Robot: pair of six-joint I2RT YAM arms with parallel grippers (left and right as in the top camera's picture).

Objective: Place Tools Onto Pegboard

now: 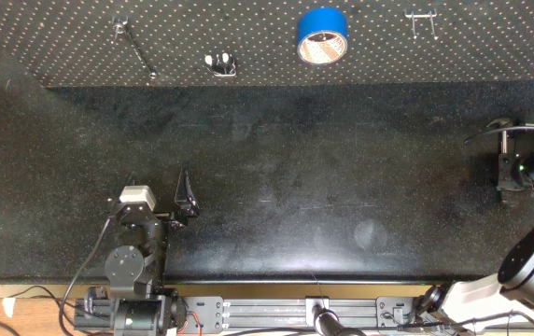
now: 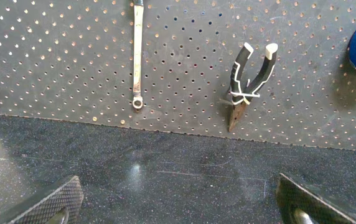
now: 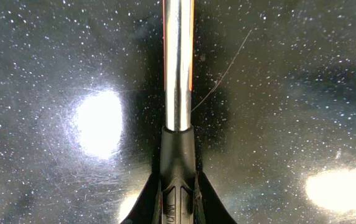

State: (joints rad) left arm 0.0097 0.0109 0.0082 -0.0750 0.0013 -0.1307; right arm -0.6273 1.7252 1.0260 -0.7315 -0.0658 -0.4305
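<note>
Right fingers (image 3: 142, 208) closed on black handle of chrome-shafted tool (image 3: 178, 74); left fingers (image 2: 47, 202) wide, empty.

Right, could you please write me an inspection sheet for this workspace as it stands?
Surface: black tabletop, scuffed, with glare spots; a perforated pegboard stands along its far edge.
Job's things: wrench, pliers and blue tape roll hang on the pegboard; one metal hook is bare; a chrome-shafted tool is in the right gripper.
Clutter: nothing seen.
Grippers: left gripper open, well above the tabletop, facing the pegboard; right gripper shut on the chrome-shafted tool near the table's right end.
Cables: cables trail by the left arm's base.
Surroundings: mounting rail along the near edge.
</note>
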